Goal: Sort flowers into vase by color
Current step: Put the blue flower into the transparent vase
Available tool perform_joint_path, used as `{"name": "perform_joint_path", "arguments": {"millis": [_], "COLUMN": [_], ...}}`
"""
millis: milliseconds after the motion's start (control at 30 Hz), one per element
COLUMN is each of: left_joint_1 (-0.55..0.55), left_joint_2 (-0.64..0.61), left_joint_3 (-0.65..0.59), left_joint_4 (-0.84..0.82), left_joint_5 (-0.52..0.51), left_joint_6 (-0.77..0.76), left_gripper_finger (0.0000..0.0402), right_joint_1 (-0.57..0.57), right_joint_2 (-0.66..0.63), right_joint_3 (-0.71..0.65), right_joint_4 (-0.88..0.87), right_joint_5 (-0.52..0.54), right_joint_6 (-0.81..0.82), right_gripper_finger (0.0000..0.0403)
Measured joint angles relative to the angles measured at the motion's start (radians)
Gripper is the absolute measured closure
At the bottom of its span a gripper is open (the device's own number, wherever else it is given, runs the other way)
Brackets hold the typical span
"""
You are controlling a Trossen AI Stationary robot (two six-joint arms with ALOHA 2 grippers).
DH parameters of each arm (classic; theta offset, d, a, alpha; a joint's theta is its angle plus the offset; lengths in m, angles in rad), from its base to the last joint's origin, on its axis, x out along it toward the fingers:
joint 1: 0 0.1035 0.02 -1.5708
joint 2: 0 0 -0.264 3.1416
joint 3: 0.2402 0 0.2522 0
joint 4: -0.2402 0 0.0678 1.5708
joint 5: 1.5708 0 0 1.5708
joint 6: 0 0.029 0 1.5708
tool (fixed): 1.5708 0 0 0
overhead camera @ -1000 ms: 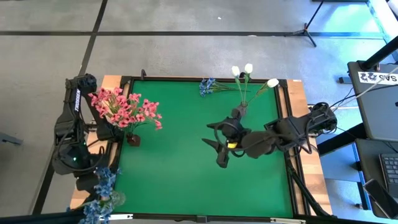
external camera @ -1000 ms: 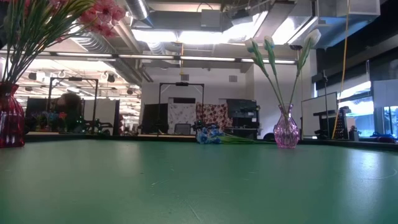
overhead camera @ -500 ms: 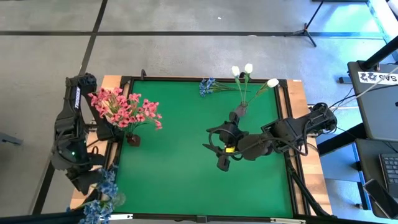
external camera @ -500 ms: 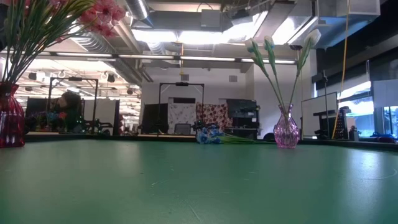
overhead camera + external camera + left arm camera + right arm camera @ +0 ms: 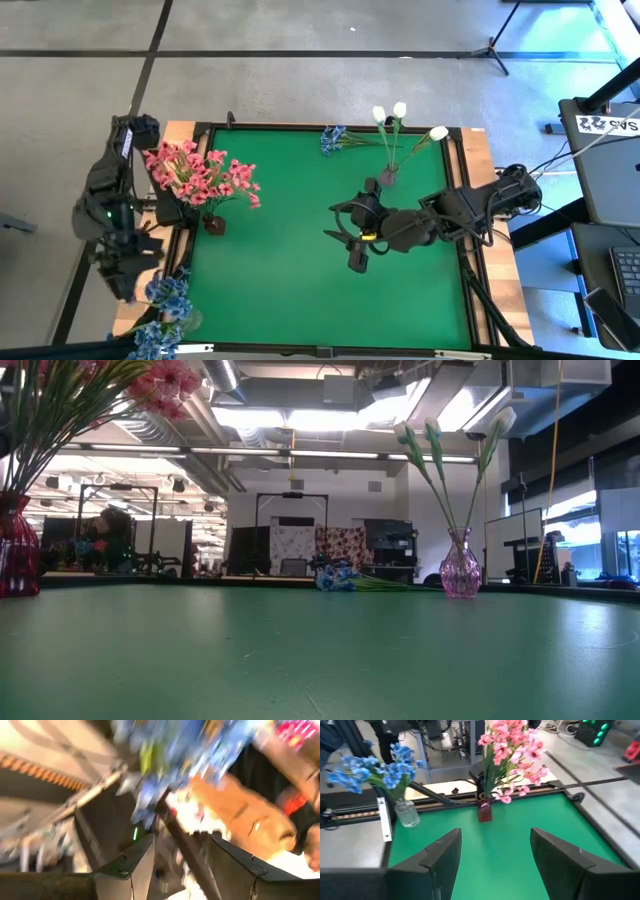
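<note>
Pink flowers [image 5: 200, 175] stand in a dark red vase [image 5: 213, 223] at the table's left. White buds [image 5: 400, 112] stand in a pinkish glass vase [image 5: 460, 565] at the far right. Blue flowers [image 5: 165, 300] stand in a clear vase [image 5: 406, 812] on the near left corner. One blue sprig [image 5: 335, 140] lies flat by the far edge. My left gripper [image 5: 125, 282] hangs open just left of the blue bunch, beyond the table's left edge, and holds nothing. My right gripper [image 5: 355, 250] hovers open above the table's middle, also holding nothing.
The green mat [image 5: 300, 290] lies bare across the middle and near side. Wooden rails [image 5: 480, 150] frame the table. A tripod foot [image 5: 495, 50] and a desk with a laptop [image 5: 610, 180] stand off the table to the right.
My left gripper has risen and drawn back from the blue flowers toward the left, off the table's edge, rolling its wrist as it went; its view is blurred by the motion. The flowers and vases stand as before.
</note>
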Motion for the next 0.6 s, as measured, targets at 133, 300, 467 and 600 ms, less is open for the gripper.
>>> {"name": "perform_joint_path", "arguments": {"millis": [133,300,467,600], "left_joint_1": [-0.001,0.0,0.0,0.0], "left_joint_2": [-0.055,-0.129,-0.193,-0.214], "left_joint_3": [0.007,0.039,0.061,0.061], "left_joint_4": [-0.003,-0.095,-0.183,-0.173], "left_joint_5": [0.092,0.08,-0.108,-0.322], "left_joint_6": [-0.019,0.127,0.434,0.771], "left_gripper_finger": [0.0225,0.0225,0.0225,0.0225], "right_joint_1": [-0.019,-0.057,-0.125,-0.227], "right_joint_2": [0.0,0.01,0.04,0.079], "right_joint_3": [0.0,0.0,0.001,0.002], "right_joint_4": [0.004,0.038,0.141,0.167], "right_joint_5": [0.01,0.013,-0.016,-0.119], "right_joint_6": [-0.034,-0.113,-0.238,-0.262], "right_gripper_finger": [0.0166,0.0166,0.0166,0.0166]}}
